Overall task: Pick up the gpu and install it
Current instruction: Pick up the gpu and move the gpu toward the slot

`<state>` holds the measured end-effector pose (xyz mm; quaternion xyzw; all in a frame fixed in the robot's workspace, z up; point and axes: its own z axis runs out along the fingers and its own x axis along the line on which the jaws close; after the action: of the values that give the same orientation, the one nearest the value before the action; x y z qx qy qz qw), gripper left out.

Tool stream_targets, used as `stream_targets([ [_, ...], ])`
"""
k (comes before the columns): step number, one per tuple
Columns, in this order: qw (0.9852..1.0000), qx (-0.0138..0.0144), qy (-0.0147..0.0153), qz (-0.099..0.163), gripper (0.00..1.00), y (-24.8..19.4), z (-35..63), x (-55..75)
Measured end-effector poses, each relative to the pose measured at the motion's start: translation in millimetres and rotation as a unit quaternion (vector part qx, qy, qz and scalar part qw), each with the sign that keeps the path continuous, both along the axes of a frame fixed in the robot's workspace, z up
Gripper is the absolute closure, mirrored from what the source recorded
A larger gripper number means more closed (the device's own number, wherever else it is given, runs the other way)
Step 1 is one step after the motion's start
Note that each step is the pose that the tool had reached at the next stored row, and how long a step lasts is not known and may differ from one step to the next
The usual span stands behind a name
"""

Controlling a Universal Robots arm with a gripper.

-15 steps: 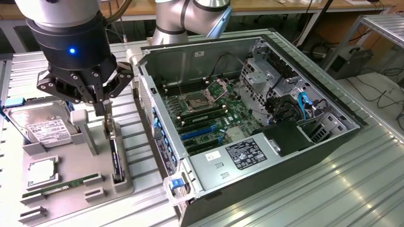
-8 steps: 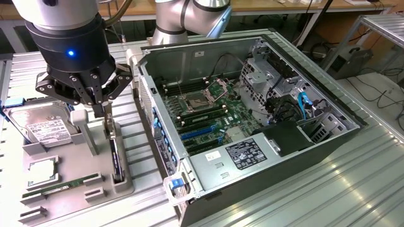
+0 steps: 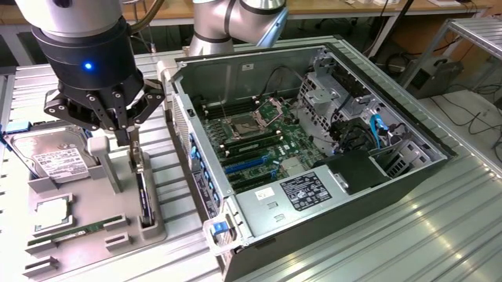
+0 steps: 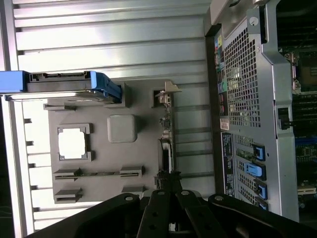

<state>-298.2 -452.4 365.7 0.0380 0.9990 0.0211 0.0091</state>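
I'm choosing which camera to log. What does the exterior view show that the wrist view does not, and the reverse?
Exterior view: the arm above the tray, and the open case from inside, with its CPU socket and power supply. Wrist view: the case's perforated rear panel face-on, and the hard drive edge-on. Both: the gripper, jaws seemingly closed on the gpu, which stands on edge in the grey tray beside the case.

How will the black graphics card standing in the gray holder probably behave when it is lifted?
The card looks like a rigid board, so it should stay stiff. It stands on its thin edge in the holder, so it may tip once freed. Its bare parts look fragile.
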Motion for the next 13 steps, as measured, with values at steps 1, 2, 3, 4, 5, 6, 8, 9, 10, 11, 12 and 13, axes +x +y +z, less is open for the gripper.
stream_targets([
  [1,1.0000,0.0000,0.0001,0.000,0.89,0.0,0.0,0.0],
  [2,1.0000,0.0000,0.0001,0.000,0.83,0.0,0.0,0.0],
  [3,1.0000,0.0000,0.0002,0.000,0.76,0.0,0.0,0.0],
  [4,1.0000,0.0000,0.0003,0.000,0.76,0.0,0.0,0.0],
  [5,1.0000,-0.0001,0.0004,0.000,0.70,-0.1,-0.1,0.0],
  [6,1.0000,0.0000,0.0004,0.000,0.64,-0.1,-0.4,0.1],
  [8,1.0000,0.0000,0.0005,0.000,0.58,-0.4,-2.3,0.0],
  [9,1.0000,0.0000,0.0005,0.000,0.58,-0.7,-4.2,0.0],
  [10,1.0000,0.0000,0.0005,0.000,0.58,-0.8,-6.7,0.0],
  [11,1.0000,0.0000,0.0005,0.000,0.58,-1.1,-8.5,0.0],
  [12,1.0000,0.0000,0.0005,0.000,0.58,-1.5,-11.4,0.0],
  [13,1.0000,0.0000,0.0005,0.000,0.58,-1.8,-13.5,0.0],
])
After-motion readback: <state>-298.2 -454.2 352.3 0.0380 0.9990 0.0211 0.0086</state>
